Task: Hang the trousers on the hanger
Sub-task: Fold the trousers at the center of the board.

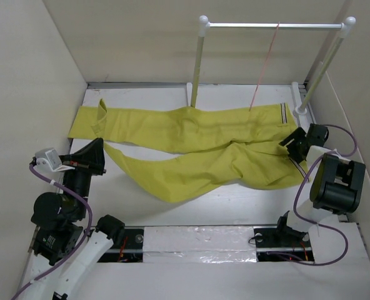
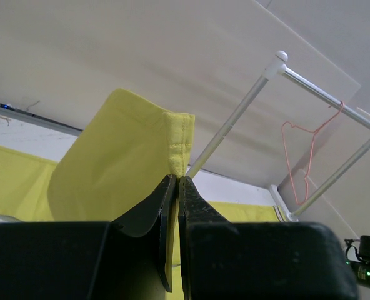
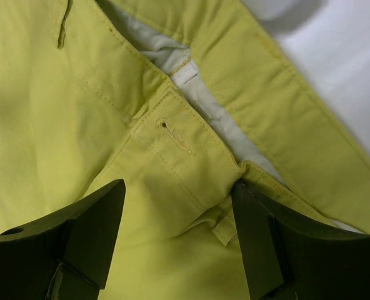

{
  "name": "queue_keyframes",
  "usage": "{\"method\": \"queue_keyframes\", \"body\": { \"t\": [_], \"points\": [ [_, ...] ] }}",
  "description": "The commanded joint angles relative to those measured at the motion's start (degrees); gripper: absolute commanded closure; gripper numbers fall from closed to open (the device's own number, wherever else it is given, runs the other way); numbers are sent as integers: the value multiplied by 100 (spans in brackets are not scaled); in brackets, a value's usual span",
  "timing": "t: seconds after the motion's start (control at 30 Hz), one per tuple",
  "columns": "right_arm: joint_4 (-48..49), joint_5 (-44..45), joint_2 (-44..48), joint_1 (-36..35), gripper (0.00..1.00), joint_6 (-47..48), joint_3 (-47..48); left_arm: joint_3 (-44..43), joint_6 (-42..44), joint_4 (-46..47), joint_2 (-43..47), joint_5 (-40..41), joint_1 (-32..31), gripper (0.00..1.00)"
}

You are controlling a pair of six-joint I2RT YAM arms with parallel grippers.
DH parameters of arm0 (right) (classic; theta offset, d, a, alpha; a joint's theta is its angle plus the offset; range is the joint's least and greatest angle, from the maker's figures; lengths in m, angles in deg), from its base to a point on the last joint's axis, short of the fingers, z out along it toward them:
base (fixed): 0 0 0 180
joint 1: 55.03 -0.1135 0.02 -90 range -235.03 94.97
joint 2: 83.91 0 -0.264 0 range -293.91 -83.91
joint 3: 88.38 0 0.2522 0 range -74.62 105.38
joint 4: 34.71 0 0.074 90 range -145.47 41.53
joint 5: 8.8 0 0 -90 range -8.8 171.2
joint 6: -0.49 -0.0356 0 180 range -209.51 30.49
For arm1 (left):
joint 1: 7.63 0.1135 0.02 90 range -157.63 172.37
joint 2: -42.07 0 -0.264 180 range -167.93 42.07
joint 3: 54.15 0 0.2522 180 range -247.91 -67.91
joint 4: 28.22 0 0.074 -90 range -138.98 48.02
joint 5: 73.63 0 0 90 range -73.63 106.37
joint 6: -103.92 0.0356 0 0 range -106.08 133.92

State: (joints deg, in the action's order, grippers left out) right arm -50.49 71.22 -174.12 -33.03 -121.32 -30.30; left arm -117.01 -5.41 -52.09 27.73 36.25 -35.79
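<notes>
Trousers: the long mustard-yellow cloth trousers (image 1: 191,142) lie spread flat across the middle of the white surface (image 1: 247,203), with the waist at the right of the top view and both legs running to the left.
Legs: the far leg lies nearly straight. The near leg bows down towards the lower centre of the frame.
Stripe: a white-and-dark stripe (image 1: 284,113) crosses the cloth at the right end, near the foot of the rail.
Hanger: the thin pinkish-red wire hanger (image 1: 266,65) hangs by its hook from the metal bar of the white-posted rail (image 1: 272,25) at the upper right. It is seen edge-on and carries no cloth. In the left wrist view it shows at the right (image 2: 312,134), well apart from the trousers.
Left tool: the left tool (image 1: 99,145) sits at the left end of the trousers. In its own view the fingers are pressed together (image 2: 175,181), pinching a stitched hem edge of yellow cloth (image 2: 122,156) that stands up above the tips.
Right tool: the right tool (image 1: 295,145) is at the waist end, at the right of the frame. Its fingers are spread wide (image 3: 177,187) over the waistband (image 3: 79,125), with a buttonhole (image 3: 175,134) just above the gap between them. Whether the tips touch the cloth cannot be told.
</notes>
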Motion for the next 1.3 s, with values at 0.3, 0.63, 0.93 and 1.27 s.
{"method": "queue_keyframes", "body": {
  "t": [0.3, 0.63, 0.93, 1.27],
  "points": [
    [-51, 3, 72, -495, 18, 288, 1044, 58, 35, 378, -77, -54, -31, 100],
    [-1203, 1667, 3261, 155, 89, -149, -1450, 182, -79, 615, 178, -643, 215, 100],
    [-1661, 1771, 3090, 516, 56, -422, -1602, 146, -9, 527, 556, -274, -128, 100],
    [-1292, 1648, 2114, 402, 41, -896, -1127, 182, 61, 527, 582, -107, -357, 100]
  ]
}}
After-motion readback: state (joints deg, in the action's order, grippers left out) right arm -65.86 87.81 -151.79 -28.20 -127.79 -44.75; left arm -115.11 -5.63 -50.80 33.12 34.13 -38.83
